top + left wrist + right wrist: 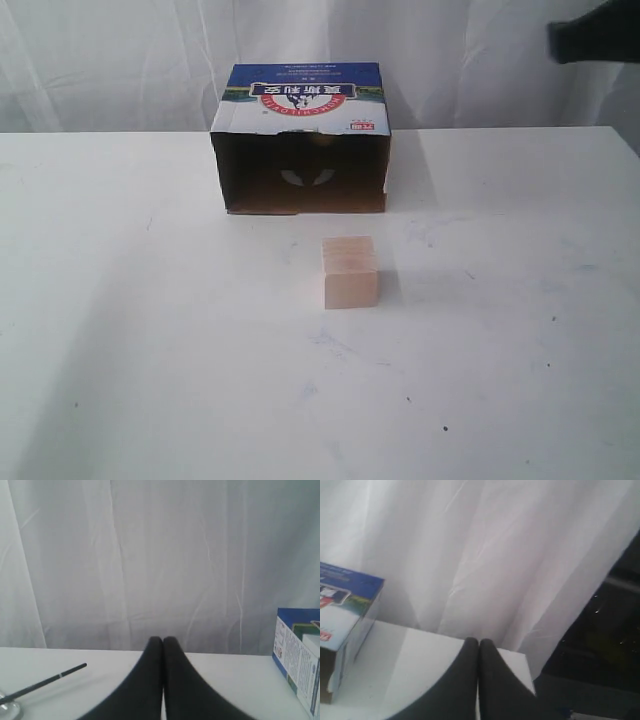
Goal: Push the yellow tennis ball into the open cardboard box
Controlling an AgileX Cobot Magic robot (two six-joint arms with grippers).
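Left pincer (pixel 163 640): your tips are pressed together, empty.
Right pincer (pixel 479 641): pressed together too, empty.
Open cardboard box (pixel 300 140): far middle of your table (pixel 120 300), dark mouth facing the exterior camera.
Yellow tennis ball: you cannot make it out.
Wooden cube (pixel 350 272): near the mouth, apart.

White table (pixel 120 320) carries cardboard box (pixel 300 100); wooden cube (pixel 350 273).

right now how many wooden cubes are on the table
1. The cube stands on the table, in front of the box's open side and apart from it. More could be hidden behind the box or in its dark inside.
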